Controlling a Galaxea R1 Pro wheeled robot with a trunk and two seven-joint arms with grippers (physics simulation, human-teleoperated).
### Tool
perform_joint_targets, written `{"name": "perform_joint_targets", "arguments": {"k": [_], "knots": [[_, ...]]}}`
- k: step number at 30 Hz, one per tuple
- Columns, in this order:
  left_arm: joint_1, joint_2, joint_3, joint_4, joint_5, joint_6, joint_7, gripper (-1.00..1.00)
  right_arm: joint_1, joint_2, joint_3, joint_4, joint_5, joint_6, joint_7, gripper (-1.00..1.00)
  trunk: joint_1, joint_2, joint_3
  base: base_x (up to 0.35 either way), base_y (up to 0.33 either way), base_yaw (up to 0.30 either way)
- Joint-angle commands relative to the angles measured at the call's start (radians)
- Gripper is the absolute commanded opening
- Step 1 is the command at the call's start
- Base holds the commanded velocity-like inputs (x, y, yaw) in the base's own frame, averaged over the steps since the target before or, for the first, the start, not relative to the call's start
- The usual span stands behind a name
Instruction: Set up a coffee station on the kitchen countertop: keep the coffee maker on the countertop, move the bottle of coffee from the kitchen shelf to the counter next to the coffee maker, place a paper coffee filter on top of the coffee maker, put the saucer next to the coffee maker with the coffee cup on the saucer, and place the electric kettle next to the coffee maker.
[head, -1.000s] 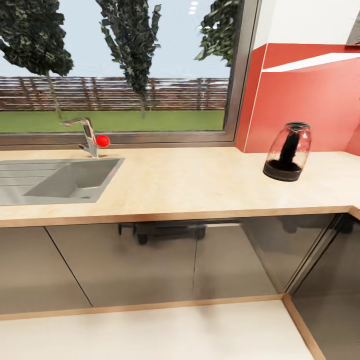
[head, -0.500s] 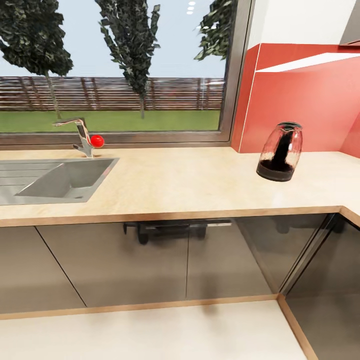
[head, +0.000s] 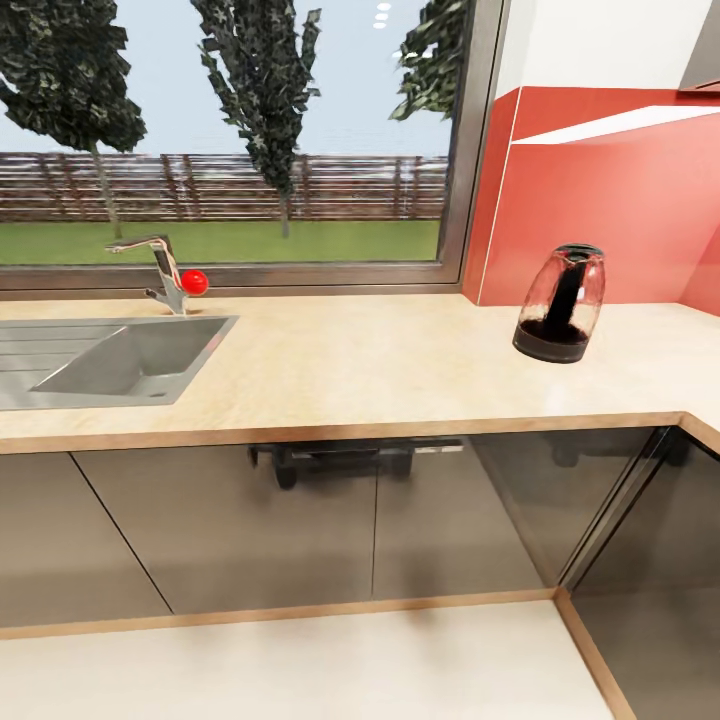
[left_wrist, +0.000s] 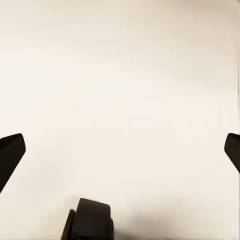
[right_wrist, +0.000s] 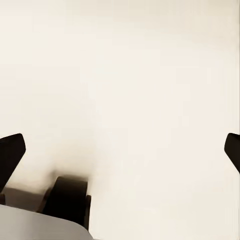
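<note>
The electric kettle (head: 560, 304), rounded clear glass with a black base and lid, stands upright on the kitchen countertop (head: 380, 370) at the right, in front of the red backsplash. In the left wrist view my left gripper (left_wrist: 120, 150) is open, its two dark fingertips (left_wrist: 10, 155) far apart over a pale floor. My right gripper (right_wrist: 120, 150) is open too, with one fingertip (right_wrist: 11, 152) at each side of the picture and nothing between them.
A steel sink (head: 110, 360) with a tap (head: 160, 265) and a red knob is set in the counter at the left, under a wide window. Glossy grey cabinet doors (head: 300, 530) run below. The counter turns a corner at the far right (head: 700, 420).
The whole head view shifted slightly between one second and half a second ago, so the camera moved; since then it holds still. The kettle has not moved on the counter.
</note>
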Motion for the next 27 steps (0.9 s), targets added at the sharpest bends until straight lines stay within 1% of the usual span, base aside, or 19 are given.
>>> {"name": "perform_joint_targets", "arguments": {"k": [1,6,7,11,12,13,14,15,18,20,21,22,23,24,26,27], "knots": [[0.003,-0.006,0.000,0.001,0.011,-0.002,-0.004,1.00,-0.006,-0.005,0.003,-0.005,0.003,-0.002,0.007,1.00,0.000,0.000,-0.001,0.000,0.000,0.000],[0.008,-0.034,0.007,0.002,0.011,-0.002,-0.004,1.00,-0.035,-0.017,0.006,-0.034,-0.001,0.007,0.035,1.00,0.000,0.000,-0.001,0.000,0.000,0.000],[0.009,-0.052,0.008,0.002,0.011,-0.002,-0.004,1.00,-0.039,-0.025,0.006,-0.390,-0.003,0.020,0.228,1.00,0.000,0.000,-0.001,0.000,0.000,0.000],[0.009,-0.054,0.009,0.002,0.011,-0.002,-0.004,1.00,-0.040,-0.037,0.005,-0.487,-0.006,0.071,0.244,1.00,0.000,0.000,-0.001,0.000,0.000,0.000],[0.010,-0.054,0.009,0.003,0.011,-0.002,-0.004,1.00,-0.041,-0.042,0.004,-0.538,-0.006,0.100,0.263,1.00,0.000,0.000,-0.001,0.000,0.000,0.000],[0.010,-0.054,0.009,0.003,0.011,-0.002,-0.003,1.00,-0.041,-0.045,0.003,-0.567,-0.006,0.114,0.281,1.00,0.000,0.000,-0.001,0.000,0.000,0.000],[0.010,-0.054,0.009,0.003,0.011,-0.002,-0.003,1.00,-0.041,-0.051,-0.010,-0.625,-0.007,0.146,0.333,1.00,0.000,0.000,-0.001,0.000,0.000,0.000],[0.010,-0.054,0.009,0.003,0.011,-0.002,-0.003,1.00,-0.041,-0.055,-0.037,-0.677,-0.007,0.181,0.391,1.00,0.000,0.000,-0.001,0.000,0.000,0.000],[0.010,-0.055,0.010,0.002,0.011,-0.002,-0.003,1.00,-0.041,-0.059,-0.101,-0.748,-0.006,0.244,0.488,1.00,0.000,0.000,-0.001,0.000,0.000,0.000],[0.010,-0.055,0.009,0.003,0.011,-0.002,-0.003,1.00,-0.041,-0.061,-0.190,-0.841,-0.005,0.333,0.624,1.00,0.000,0.000,-0.001,0.000,0.000,0.000],[0.010,-0.055,0.010,0.003,0.011,-0.002,-0.003,1.00,-0.041,-0.061,-0.208,-0.867,-0.005,0.353,0.656,1.00,0.000,0.000,-0.001,0.000,0.000,0.000],[0.010,-0.055,0.009,0.003,0.011,-0.002,-0.003,1.00,-0.041,-0.062,-0.238,-0.920,-0.005,0.389,0.715,1.00,0.000,0.000,-0.001,0.000,0.000,0.000],[0.010,-0.055,0.010,0.003,0.011,-0.002,-0.003,1.00,-0.041,-0.062,-0.250,-0.947,-0.004,0.405,0.741,1.00,0.000,0.000,-0.001,0.000,0.000,0.000],[0.010,-0.055,0.009,0.003,0.011,-0.002,-0.003,1.00,-0.041,-0.064,-0.280,-1.027,-0.004,0.454,0.816,1.00,0.000,0.000,-0.001,0.000,0.000,0.000],[0.010,-0.055,0.009,0.003,0.011,-0.002,-0.003,1.00,-0.041,-0.064,-0.304,-1.075,-0.004,0.489,0.864,1.00,0.000,0.000,-0.001,0.000,0.000,0.000],[0.010,-0.055,0.009,0.003,0.011,-0.002,-0.003,1.00,-0.041,-0.065,-0.332,-1.117,-0.004,0.527,0.913,1.00,0.000,0.000,-0.001,0.000,0.000,0.000]]}}
